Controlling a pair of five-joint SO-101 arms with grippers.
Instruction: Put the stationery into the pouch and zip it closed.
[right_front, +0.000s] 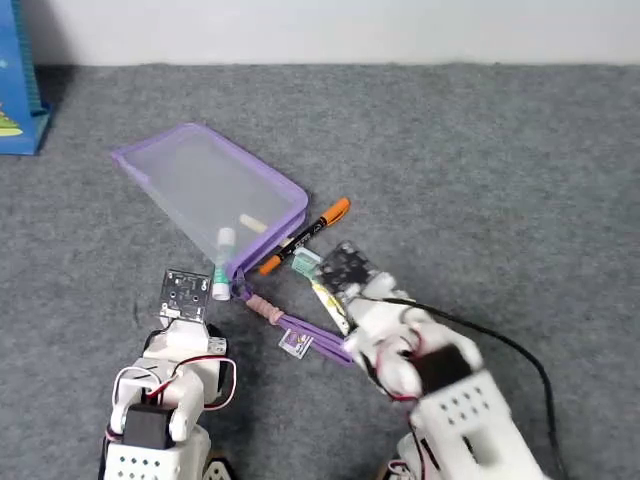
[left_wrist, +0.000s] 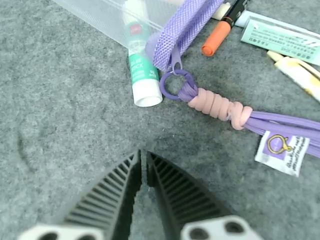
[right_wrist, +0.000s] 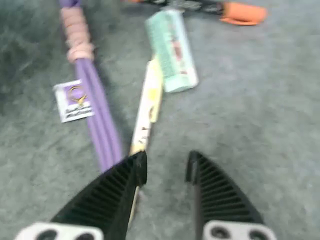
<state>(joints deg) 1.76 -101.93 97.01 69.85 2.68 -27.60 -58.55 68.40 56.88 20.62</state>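
- Pouch (right_front: 190, 170) at table's 10 o'clock.
- Glue stick (right_front: 222, 262) seemingly half inside, at pouch's 6 o'clock.
- Marker (right_front: 310, 232), green packet (right_front: 305, 264), thin yellow item (right_front: 328, 300) outside, at pouch's 4 o'clock.
- Left gripper (left_wrist: 143, 161) almost closed, empty.
- Right gripper (right_wrist: 167, 165) part open, empty, one jaw over yellow item.
- Risk: off-centre pinch flicks item away or snags purple strap (right_wrist: 100, 125) just beside.
- Risk: nudged pouch lets glue stick roll out.

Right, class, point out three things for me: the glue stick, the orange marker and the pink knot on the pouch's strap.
glue stick (left_wrist: 141, 72): left wrist view, green label.
orange marker (right_front: 303, 238): high view, black barrel.
pink knot (left_wrist: 217, 105): left wrist view, middle coil.
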